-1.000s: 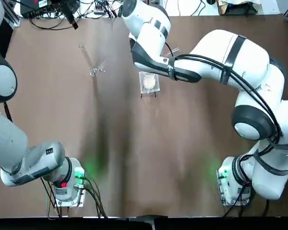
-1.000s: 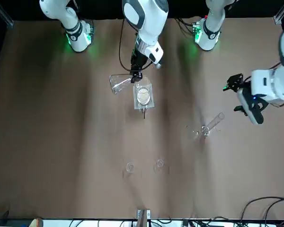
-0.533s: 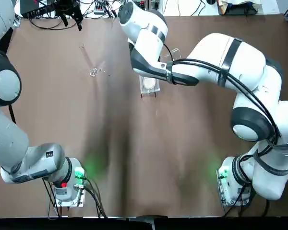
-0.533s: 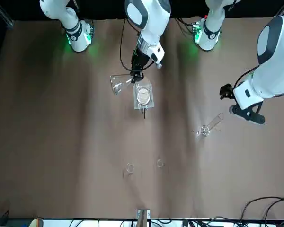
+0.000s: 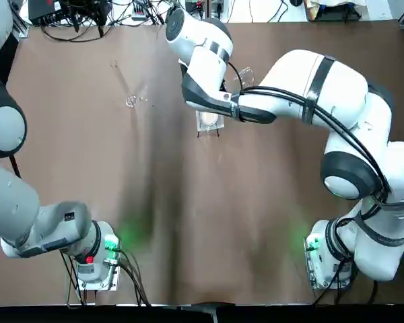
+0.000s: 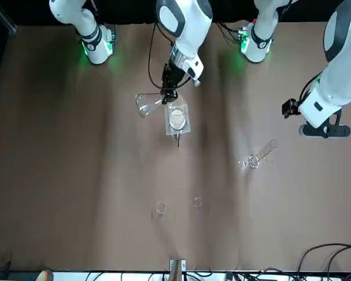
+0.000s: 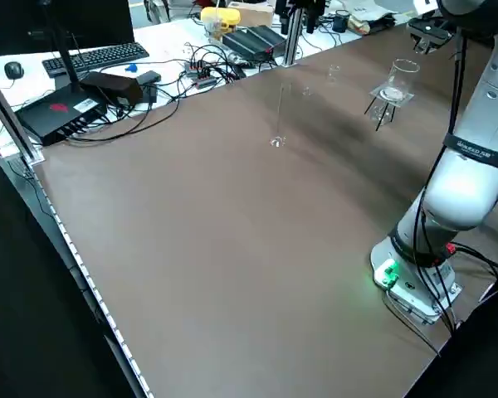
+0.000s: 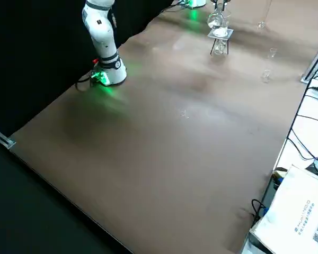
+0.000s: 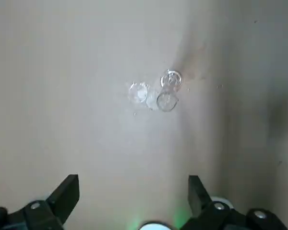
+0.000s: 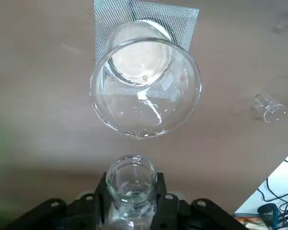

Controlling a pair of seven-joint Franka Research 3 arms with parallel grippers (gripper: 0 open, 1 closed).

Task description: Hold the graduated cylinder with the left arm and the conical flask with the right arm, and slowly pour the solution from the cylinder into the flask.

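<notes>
From the front, the right arm's dark gripper stays clamped on the neck of the small clear glass conical flask, tilted beside the wide empty beaker. The slender clear glass graduated cylinder stands untouched; the left arm's dark gripper, jaws open, has swung above it, so pouring remains distant.

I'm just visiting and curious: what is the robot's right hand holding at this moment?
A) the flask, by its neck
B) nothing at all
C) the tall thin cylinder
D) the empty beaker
A: the right wrist view shows the right hand shut around the neck of the flask, lifted off the table beside the beaker; the cylinder stands alone, ungrasped.
</notes>
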